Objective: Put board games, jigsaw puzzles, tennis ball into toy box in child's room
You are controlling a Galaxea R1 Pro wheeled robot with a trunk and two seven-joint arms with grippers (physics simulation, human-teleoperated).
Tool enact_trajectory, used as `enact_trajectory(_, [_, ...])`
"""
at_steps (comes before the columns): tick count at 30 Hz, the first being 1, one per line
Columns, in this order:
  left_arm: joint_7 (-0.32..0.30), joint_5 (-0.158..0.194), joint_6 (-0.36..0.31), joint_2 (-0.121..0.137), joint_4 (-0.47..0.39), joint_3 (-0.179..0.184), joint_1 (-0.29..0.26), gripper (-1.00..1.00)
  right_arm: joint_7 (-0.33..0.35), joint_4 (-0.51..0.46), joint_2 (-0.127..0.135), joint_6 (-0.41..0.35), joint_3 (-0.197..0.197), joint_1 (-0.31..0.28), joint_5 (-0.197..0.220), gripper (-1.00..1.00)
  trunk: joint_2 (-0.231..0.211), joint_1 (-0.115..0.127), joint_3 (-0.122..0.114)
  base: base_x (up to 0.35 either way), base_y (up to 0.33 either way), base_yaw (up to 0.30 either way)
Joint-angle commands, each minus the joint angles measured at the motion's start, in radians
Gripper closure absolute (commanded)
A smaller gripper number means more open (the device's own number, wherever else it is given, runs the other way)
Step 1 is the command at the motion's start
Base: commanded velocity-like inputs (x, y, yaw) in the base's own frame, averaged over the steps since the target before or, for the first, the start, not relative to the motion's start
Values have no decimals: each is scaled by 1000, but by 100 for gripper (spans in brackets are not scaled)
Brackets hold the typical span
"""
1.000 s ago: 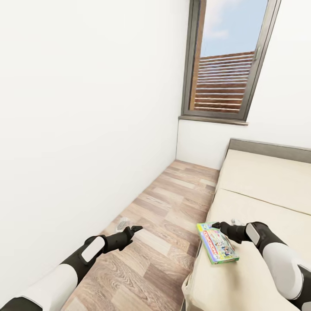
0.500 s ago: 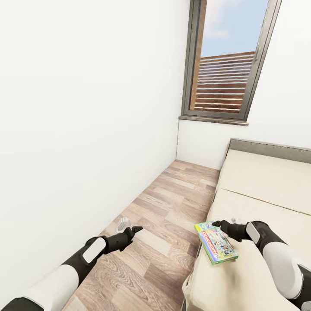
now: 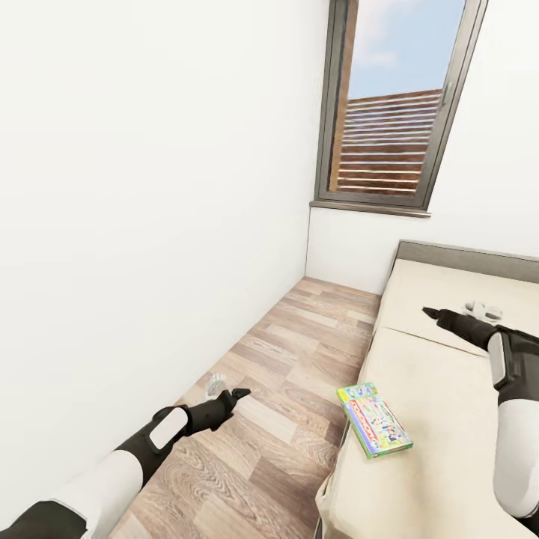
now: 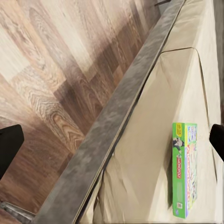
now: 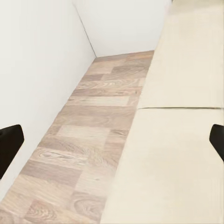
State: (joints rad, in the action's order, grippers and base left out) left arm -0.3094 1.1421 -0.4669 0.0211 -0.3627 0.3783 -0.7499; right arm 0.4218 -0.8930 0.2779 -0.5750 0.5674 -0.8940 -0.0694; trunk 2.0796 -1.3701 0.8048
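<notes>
A green-white board game point(image 3: 374, 419) lies flat on the cream bed point(image 3: 449, 359), close to the bed's floor-side edge. The left wrist view shows the same board game point(image 4: 185, 170) from the side. My right gripper point(image 3: 429, 311) hovers over the mattress well beyond the game, apart from it, open and holding nothing. Its dark fingertips point(image 5: 217, 137) show wide apart in the right wrist view. My left gripper point(image 3: 241, 392) hangs open over the wooden floor to the left of the bed, and its fingertips point(image 4: 9, 147) are also spread.
A narrow strip of wood floor point(image 3: 299, 352) runs between the white wall point(image 3: 150, 224) on the left and the bed. A tall window point(image 3: 389, 112) stands at the far end. The bed's grey side rail point(image 4: 116, 126) borders the floor.
My right gripper has left the green-white board game and moved up and farther along the bed. The game stays where it lay. The left arm has barely shifted.
</notes>
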Motion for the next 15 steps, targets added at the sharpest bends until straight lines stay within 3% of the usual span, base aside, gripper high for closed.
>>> enact_trajectory(1, [-12,5,-6,6,0,4,-1,-100,12,-32,2,-30,3,0,-8,-100,0,0,1,0,0,0])
enact_trajectory(3, [-26,4,-13,15,2,4,-1,-100,19,-87,6,-89,3,0,-8,-100,0,0,1,0,0,-9])
enact_trajectory(4, [-30,1,-44,25,11,4,-34,-100,29,-210,29,-230,0,2,-7,-100,0,0,1,0,0,-193])
enact_trajectory(8, [-16,0,-68,30,83,5,-92,-100,34,-268,41,-290,-2,3,-6,-100,0,0,1,0,0,-243])
enact_trajectory(11, [-21,-4,-74,42,109,8,-106,-100,35,-300,44,-303,-3,7,-6,-100,0,0,1,0,0,-277])
enact_trajectory(15, [-47,-47,-77,54,119,30,-110,-100,46,-349,44,-309,-3,39,-5,-100,0,0,1,0,0,-287])
